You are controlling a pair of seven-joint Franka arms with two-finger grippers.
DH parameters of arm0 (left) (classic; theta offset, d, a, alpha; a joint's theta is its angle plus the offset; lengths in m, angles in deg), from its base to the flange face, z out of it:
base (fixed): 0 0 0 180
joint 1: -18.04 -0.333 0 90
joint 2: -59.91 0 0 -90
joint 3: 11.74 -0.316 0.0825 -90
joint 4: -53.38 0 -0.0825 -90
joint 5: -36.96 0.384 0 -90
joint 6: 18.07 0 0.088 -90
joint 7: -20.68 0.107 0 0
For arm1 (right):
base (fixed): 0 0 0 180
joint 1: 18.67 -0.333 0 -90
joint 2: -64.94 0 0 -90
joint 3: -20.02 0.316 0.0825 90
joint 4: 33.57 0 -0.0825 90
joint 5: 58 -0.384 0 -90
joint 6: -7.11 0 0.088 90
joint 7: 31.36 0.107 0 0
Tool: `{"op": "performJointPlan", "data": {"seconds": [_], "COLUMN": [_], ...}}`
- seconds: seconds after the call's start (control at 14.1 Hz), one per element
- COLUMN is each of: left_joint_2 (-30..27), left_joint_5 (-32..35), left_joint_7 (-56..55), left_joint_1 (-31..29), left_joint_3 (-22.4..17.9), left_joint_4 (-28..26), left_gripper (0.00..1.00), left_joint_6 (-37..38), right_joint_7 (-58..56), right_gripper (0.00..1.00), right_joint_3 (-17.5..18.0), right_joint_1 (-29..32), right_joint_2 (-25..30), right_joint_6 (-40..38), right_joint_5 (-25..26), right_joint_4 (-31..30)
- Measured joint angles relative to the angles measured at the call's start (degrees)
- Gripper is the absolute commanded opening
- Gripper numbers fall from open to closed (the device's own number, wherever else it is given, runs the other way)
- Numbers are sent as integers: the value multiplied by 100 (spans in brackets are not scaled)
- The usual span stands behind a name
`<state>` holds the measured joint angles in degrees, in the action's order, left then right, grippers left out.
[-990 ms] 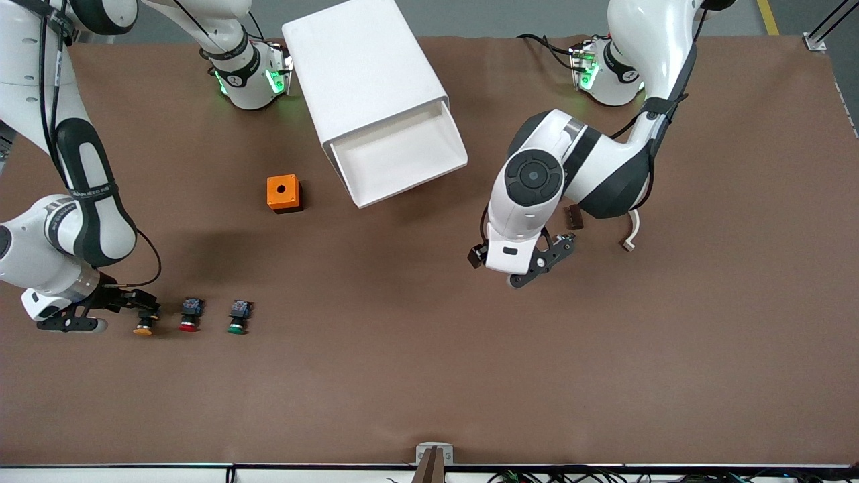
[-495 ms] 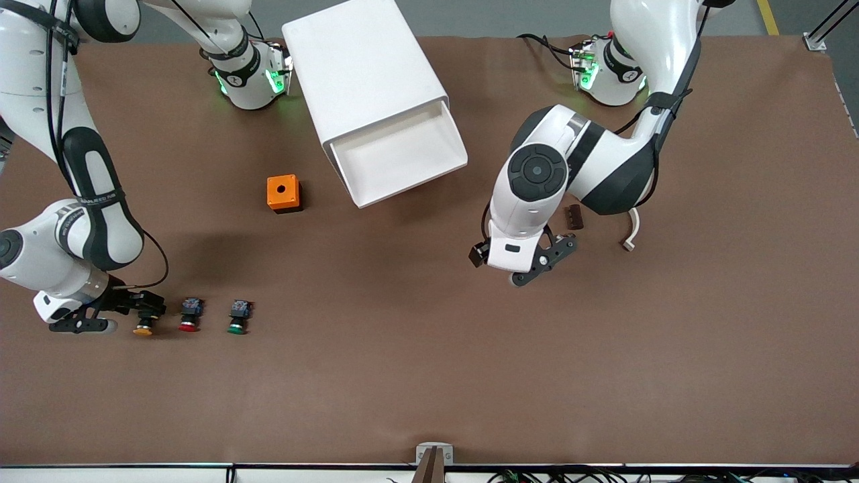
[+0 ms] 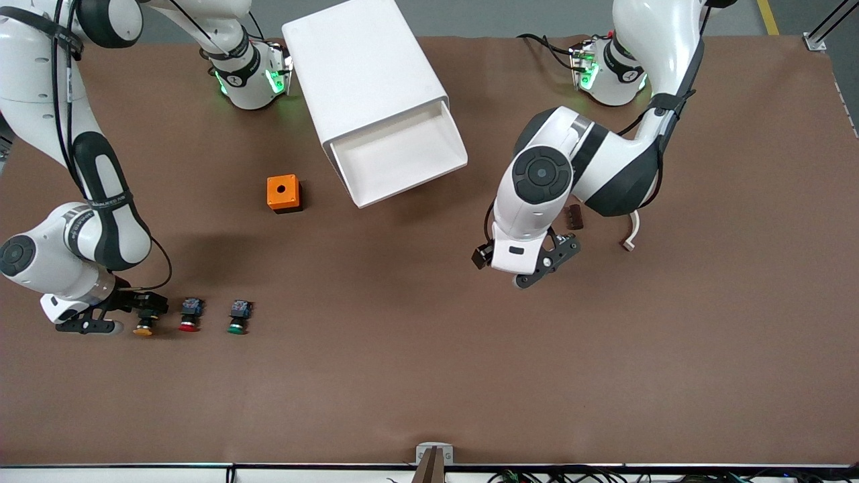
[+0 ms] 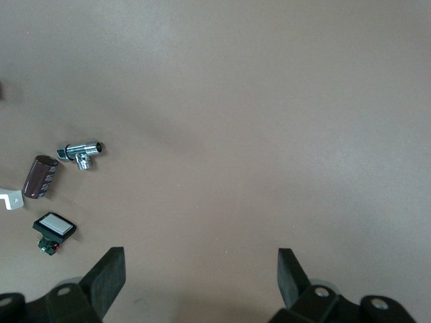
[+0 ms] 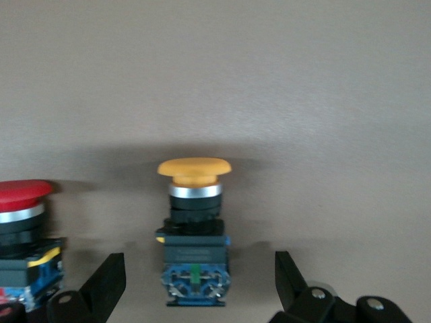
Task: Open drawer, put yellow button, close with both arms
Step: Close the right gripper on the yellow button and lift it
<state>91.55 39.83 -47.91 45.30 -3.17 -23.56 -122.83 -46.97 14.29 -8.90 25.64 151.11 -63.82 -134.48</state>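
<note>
Yellow button [image 5: 194, 222] lies on brown table [image 3: 402, 349] (matte), between spread right end effector [image 5: 195, 279] fingers.

Yellow-orange mushroom-cap push button [image 5: 194, 229] has black-and-blue body; red-capped button [image 5: 23, 232] beside it; plain brown surface [image 3: 429, 376]; white plastic drawer [image 3: 402, 157].

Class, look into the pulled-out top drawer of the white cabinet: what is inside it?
The drawer shows only its bare white floor; nothing lies in the visible part. Its inner end, under the cabinet top, is covered.
</note>
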Motion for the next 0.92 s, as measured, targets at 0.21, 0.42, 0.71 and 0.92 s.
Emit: {"op": "performJointPlan", "data": {"seconds": [0.21, 0.42, 0.71, 0.92], "left_joint_2": [0, 0, 0, 0], "left_joint_5": [0, 0, 0, 0], "left_joint_7": [0, 0, 0, 0], "left_joint_1": [-1, -1, -1, -1], "left_joint_3": [0, 0, 0, 0], "left_joint_4": [0, 0, 0, 0], "left_gripper": [99, 99, 99, 99], "left_joint_6": [0, 0, 0, 0], "right_joint_7": [244, 279, 310, 322], "right_gripper": [98, 99, 99, 99], "right_joint_3": [-10, -18, -17, 3], "right_joint_1": [0, 0, 0, -2], "right_joint_2": [0, -34, -151, -171], "right_joint_6": [-42, -54, -61, -61], "right_joint_5": [213, 216, 190, 152], "right_joint_4": [20, 51, 130, 145]}}
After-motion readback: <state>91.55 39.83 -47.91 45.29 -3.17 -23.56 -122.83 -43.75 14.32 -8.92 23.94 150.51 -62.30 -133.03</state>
